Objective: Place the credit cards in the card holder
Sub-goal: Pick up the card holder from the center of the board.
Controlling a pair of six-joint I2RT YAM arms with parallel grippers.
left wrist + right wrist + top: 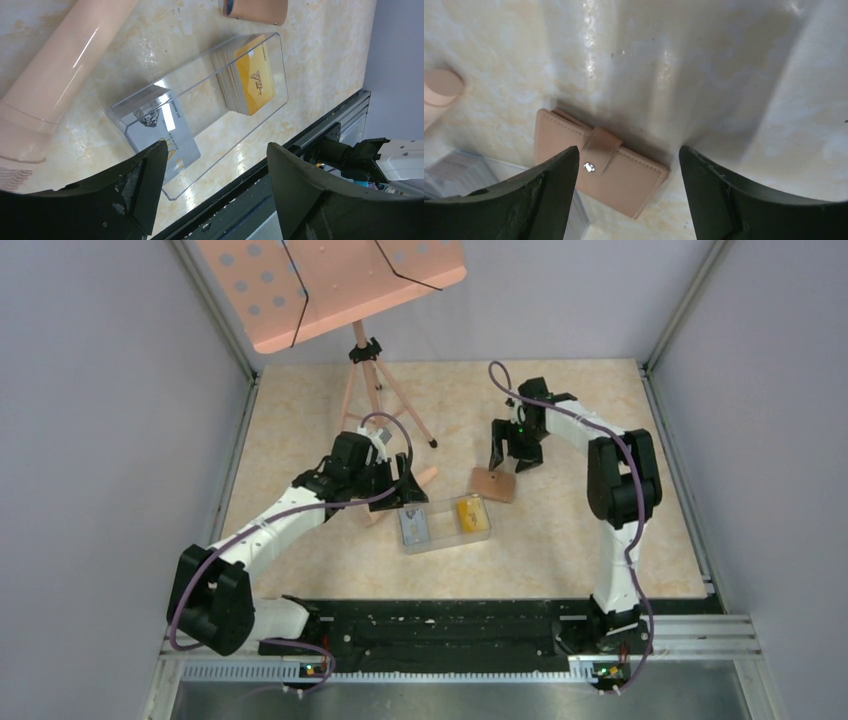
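Observation:
A clear plastic tray (pixel 446 542) holds a grey-blue stack of credit cards (pixel 414 526) at its left and a yellow-orange stack (pixel 469 515) at its right. The left wrist view shows the grey-blue cards (pixel 167 131), the yellow-orange cards (pixel 255 76) and the tray (pixel 210 114). The brown snap-closed card holder (pixel 493 484) lies flat just behind the tray. My left gripper (pixel 408 491) is open and empty, above the tray's grey-blue end (pixel 216 148). My right gripper (pixel 515 459) is open and empty, at the card holder's back right corner, jaws not straddling it (pixel 629 150).
A pink music stand (pixel 330 280) on a tripod stands at the back left; one leg (pixel 75 55) runs close to the tray, its foot (pixel 441 87) near the card holder. A black rail (pixel 440 625) lines the near edge. Walls enclose the table.

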